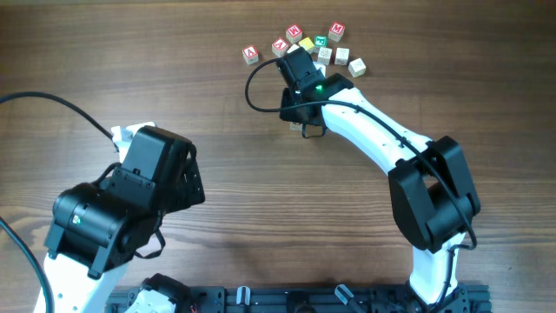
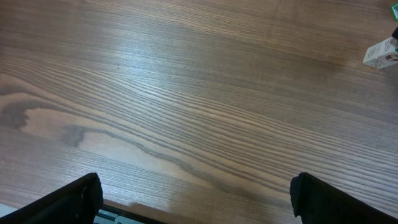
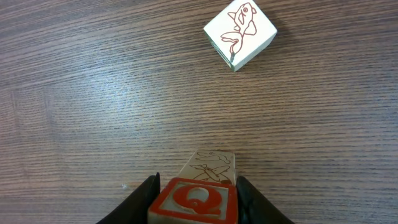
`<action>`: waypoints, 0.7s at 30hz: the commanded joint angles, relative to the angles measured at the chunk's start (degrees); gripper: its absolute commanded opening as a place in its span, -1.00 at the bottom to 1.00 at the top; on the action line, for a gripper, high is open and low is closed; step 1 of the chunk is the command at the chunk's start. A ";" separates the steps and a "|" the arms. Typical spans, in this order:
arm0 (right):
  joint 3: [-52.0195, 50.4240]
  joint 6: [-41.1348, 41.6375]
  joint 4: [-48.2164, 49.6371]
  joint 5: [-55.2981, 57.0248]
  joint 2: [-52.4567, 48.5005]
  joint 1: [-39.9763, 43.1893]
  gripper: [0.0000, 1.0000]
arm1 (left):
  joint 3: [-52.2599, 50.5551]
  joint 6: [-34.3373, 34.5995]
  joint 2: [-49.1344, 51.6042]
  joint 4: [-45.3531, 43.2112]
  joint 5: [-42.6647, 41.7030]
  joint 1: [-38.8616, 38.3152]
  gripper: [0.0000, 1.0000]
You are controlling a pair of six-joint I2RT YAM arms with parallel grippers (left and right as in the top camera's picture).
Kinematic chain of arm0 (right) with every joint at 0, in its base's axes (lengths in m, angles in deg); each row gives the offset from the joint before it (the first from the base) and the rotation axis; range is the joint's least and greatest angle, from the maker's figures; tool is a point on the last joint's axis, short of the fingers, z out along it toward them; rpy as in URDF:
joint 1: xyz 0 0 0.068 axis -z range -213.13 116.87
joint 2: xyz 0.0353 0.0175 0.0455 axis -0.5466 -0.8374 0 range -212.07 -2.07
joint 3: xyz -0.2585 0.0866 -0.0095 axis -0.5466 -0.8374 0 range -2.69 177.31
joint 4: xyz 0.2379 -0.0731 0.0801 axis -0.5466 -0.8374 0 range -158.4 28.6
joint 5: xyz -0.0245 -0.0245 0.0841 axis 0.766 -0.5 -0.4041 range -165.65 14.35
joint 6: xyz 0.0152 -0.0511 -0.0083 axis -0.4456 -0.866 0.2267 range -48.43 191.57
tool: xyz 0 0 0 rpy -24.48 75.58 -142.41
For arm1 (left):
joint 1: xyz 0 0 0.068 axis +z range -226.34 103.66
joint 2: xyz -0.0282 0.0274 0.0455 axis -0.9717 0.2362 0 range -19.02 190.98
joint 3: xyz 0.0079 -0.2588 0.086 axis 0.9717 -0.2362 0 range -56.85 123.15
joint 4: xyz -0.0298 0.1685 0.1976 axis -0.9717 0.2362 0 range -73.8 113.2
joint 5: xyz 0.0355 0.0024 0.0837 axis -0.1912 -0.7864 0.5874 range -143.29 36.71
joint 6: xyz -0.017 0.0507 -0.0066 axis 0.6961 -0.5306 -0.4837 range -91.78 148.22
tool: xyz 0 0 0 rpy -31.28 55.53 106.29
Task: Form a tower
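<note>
Brown wood-grain surface (image 3: pixel 74 93). Right jaws clamped on red-Q pale wooden cube (image 3: pixel 194 200), seemingly top of tower (image 3: pixel 206 177); pale line-drawn cube (image 3: pixel 214 163) peeks out just beyond red-Q cube. White fish-picture cube (image 3: pixel 240 32) farther beyond red-Q cube, apart. Left jaws wide apart above surface.

Tower (image 3: pixel 208 167): red Q cube (image 3: pixel 194 200) atop another (offset).

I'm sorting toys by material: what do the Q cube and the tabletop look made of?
Q cube: likely pale wood, bare sides, red painted letter and frame. Tabletop: brown wood grain with a soft sheen, maybe veneer or laminate.
</note>
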 commanded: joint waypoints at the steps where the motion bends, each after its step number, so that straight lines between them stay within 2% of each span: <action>1: 0.76 0.02 -0.33 -0.13 -1.27 0.17 -0.24 | -0.02 -0.28 -0.26 -0.11 0.48 0.15 1.00; 8: 0.76 0.04 -0.70 -0.13 -1.27 0.17 -0.21 | -0.02 -0.28 -0.26 -0.11 0.48 0.15 1.00; 15: 0.76 0.07 -0.79 -0.13 -1.27 0.17 -0.05 | -0.02 -0.28 -0.26 -0.11 0.48 0.15 1.00; 18: 0.76 0.04 -0.74 -0.13 -1.27 0.17 0.33 | -0.02 -0.28 -0.26 -0.11 0.48 0.15 1.00; 21: 0.87 -0.09 -0.39 -0.79 -0.90 0.17 0.92 | -0.02 -0.28 -0.26 -0.11 0.48 0.15 1.00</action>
